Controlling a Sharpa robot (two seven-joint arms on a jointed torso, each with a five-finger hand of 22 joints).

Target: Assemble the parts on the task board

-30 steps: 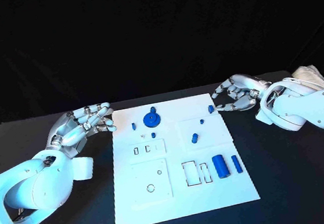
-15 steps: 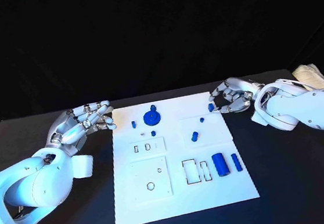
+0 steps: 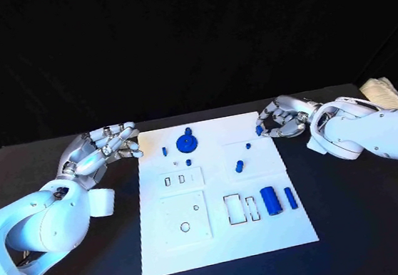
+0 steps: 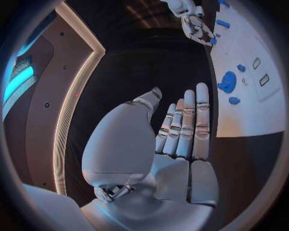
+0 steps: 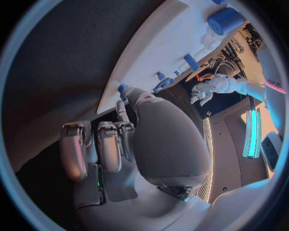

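Task board [image 3: 227, 237] unlabelled, right robot hand [image 3: 281, 119] pinching small blue part [image 3: 259, 130], left robot hand [image 3: 107, 148] spread

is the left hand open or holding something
Open. In the left wrist view the left hand has its fingers stretched out side by side with nothing in them, beside the white board, not touching it.

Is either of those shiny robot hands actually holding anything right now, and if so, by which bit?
The right robot hand seems to pinch a small blue part at the task board's far right corner; which end is unclear. The left robot hand holds nothing.
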